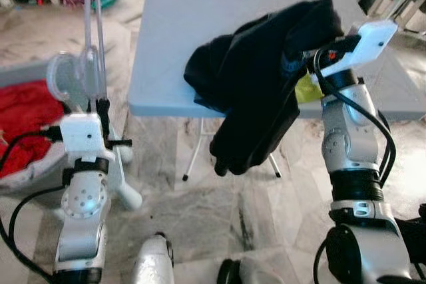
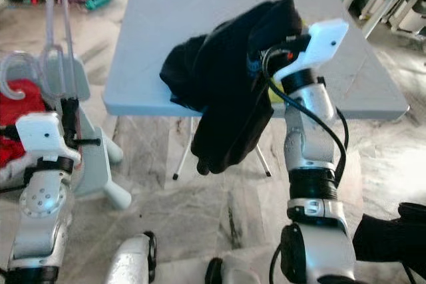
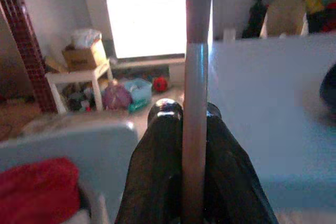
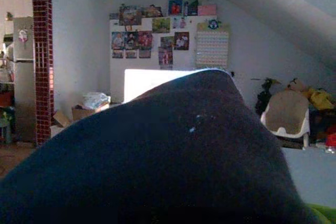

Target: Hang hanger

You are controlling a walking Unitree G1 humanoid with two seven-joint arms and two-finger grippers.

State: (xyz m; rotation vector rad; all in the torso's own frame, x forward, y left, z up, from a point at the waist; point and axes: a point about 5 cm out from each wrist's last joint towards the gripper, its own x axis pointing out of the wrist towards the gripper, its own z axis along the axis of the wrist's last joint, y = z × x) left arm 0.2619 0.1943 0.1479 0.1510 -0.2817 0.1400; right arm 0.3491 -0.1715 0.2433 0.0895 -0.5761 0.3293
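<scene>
A clear plastic hanger (image 1: 85, 64) is held upright off the left edge of the worktop (image 1: 200, 24), its stem pinched between the pressed-together fingers of the left end effector (image 3: 191, 129). A black garment (image 1: 266, 78) is draped over the worktop's front edge and hangs toward the marble floor (image 1: 219, 211). The right end effector (image 2: 266, 58) is buried in this garment; whether it is spread or closed cannot be told. A red cloth (image 1: 26, 121) lies in a grey basket (image 1: 20, 74) at the far left.
</scene>
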